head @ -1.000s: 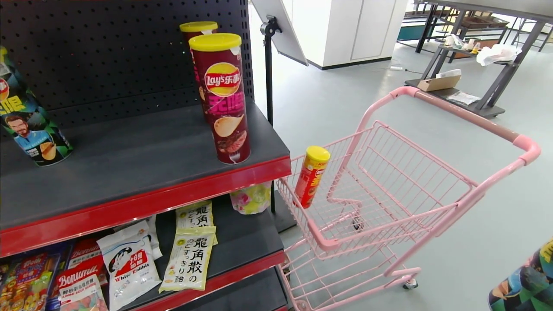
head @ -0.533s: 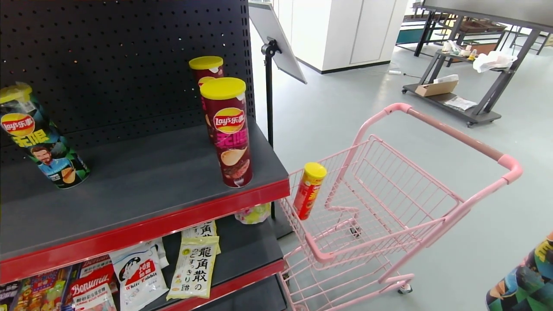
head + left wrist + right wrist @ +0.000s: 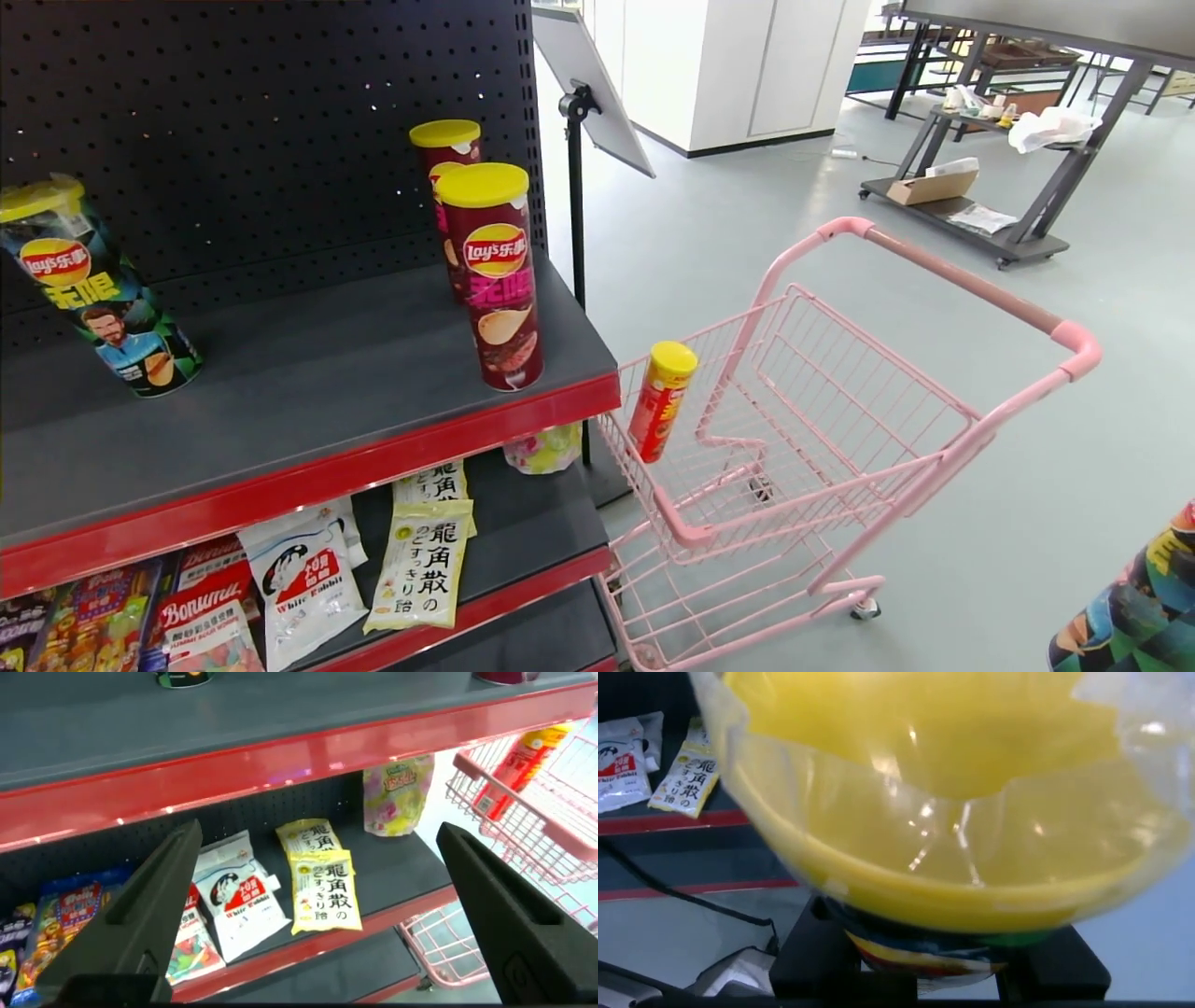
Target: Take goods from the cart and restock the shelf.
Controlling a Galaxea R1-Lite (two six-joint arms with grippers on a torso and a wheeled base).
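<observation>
While apparently mid-transfer, gripped green can (image 3: pixel 1134 607) in right gripper (image 3: pixel 934 957), clamped tight, at lower right, well apart from shelf (image 3: pixel 308 373) at left. Spread left gripper (image 3: pixel 318 831) wide, empty. Next, likely: stand it on shelf; then fetch red can (image 3: pixel 661 401) from cart (image 3: pixel 943 266).

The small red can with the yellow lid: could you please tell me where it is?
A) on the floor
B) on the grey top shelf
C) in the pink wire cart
C: the small red can with the yellow lid leans tilted inside the pink wire cart.
</observation>
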